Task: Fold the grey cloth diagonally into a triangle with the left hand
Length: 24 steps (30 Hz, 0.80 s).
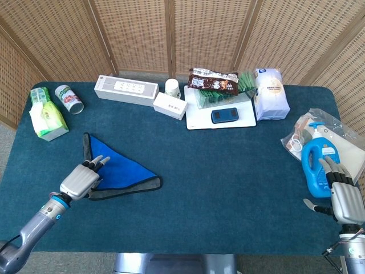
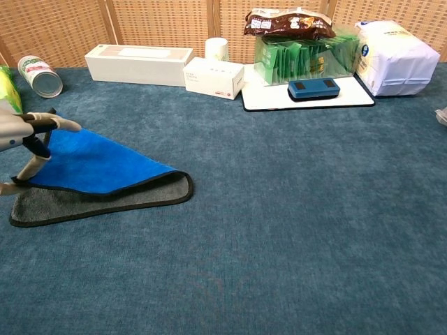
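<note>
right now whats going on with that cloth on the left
The left hand holds a corner of the grey cloth and has it folded over diagonally, so the blue underside faces up in a triangle. A strip of grey shows along the near edge, so the edges don't line up. The right hand is idle beside the blue bottle.

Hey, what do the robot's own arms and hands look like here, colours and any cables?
Both hands are silver-grey metal with dark finger segments and pale tips. The left hand joins a smooth grey metallic forearm through a blue ring at the wrist. The right hand has a boxy silver palm; below its wrist a thin cable shows, beside a small green spot.
</note>
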Tool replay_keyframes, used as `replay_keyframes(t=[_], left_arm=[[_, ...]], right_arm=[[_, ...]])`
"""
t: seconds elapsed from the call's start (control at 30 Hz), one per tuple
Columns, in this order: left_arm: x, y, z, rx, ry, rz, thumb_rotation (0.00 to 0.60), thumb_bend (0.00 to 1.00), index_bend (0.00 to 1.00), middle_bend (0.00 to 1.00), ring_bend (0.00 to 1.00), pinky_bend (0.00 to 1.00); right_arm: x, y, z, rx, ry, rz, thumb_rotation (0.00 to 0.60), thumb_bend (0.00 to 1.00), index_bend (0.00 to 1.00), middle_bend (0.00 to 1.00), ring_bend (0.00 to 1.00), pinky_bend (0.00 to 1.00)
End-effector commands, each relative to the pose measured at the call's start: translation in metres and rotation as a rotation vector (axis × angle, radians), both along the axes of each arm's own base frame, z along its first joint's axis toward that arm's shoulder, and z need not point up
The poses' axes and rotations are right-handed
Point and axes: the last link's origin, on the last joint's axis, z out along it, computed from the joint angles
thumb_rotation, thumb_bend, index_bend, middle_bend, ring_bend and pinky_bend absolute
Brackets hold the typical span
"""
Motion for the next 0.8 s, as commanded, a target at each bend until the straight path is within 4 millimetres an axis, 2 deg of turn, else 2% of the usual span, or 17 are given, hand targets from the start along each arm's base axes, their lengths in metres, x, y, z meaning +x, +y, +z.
replay_keyframes(t=[0.03, 0.57, 0.8], left_arm=[[-0.004, -0.001, 0.001, 0.006, 0.002, 0.004, 0.600, 0.63, 0.75, 0.00, 0.01, 0.27], [-0.022, -0.008, 0.009, 0.013, 0.010, 0.035, 0.600, 0.63, 0.75, 0.00, 0.01, 0.27], [-0.033, -0.018, 0.010, -0.002, 0.038, 0.043, 0.600, 0.62, 0.75, 0.00, 0.01, 0.26]], right_arm=[[0.000, 0.000, 0.000, 0.000, 0.002, -0.001, 0.600, 0.00, 0.00, 0.00, 0.00, 0.00], [0.000, -0.001, -0.002, 0.006, 0.008, -0.004, 0.600, 0.00, 0.00, 0.00, 0.00, 0.00], [0.000, -0.001, -0.002, 0.007, 0.007, -0.003, 0.600, 0.00, 0.00, 0.00, 0.00, 0.00]])
